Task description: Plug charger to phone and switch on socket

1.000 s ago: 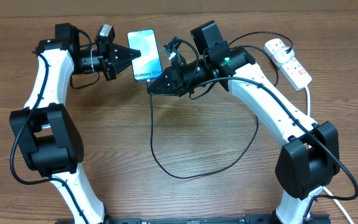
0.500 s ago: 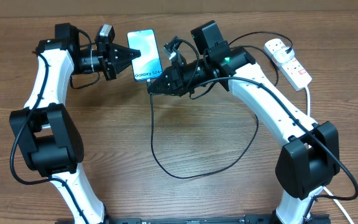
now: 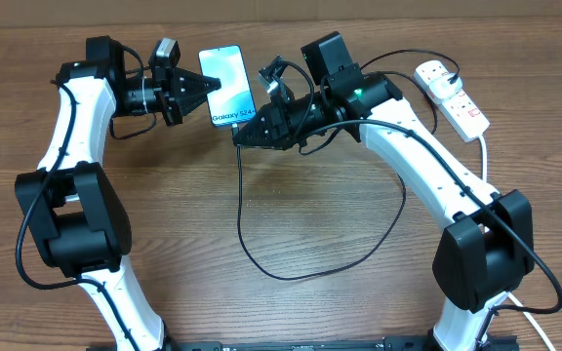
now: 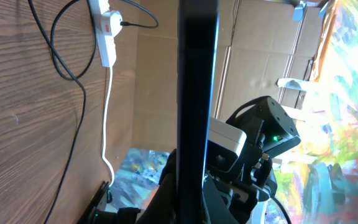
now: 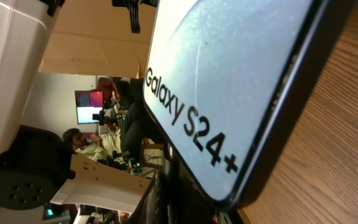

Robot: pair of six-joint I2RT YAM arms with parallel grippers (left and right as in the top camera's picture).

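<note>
The phone (image 3: pixel 225 83) is held in the air above the surface (image 3: pixel 310 214), its pale blue screen facing up and the "Galaxy S24+" lettering at its near end. The left tool (image 3: pixel 206 88) is clenched on the phone's left long edge. In the left wrist view the phone shows edge-on as a dark upright bar in the middle of the picture. The right wrist view shows it tilted, with its lower corner raised off the wood. The right tool (image 3: pixel 245 135) is just beside the phone's near right corner, closed around the connector end of the charger (image 3: pixel 239 185). The tip is hidden behind the fingers, so it cannot be told whether it touches the phone's port. From that corner the thin black cable drops away from the phone, curls in a wide loop on the surface and climbs back behind the right arm. The socket (image 3: pixel 454 96) lies well apart from the phone on its right, white with red switch marks, and a white plug is seated in its far end.
</note>
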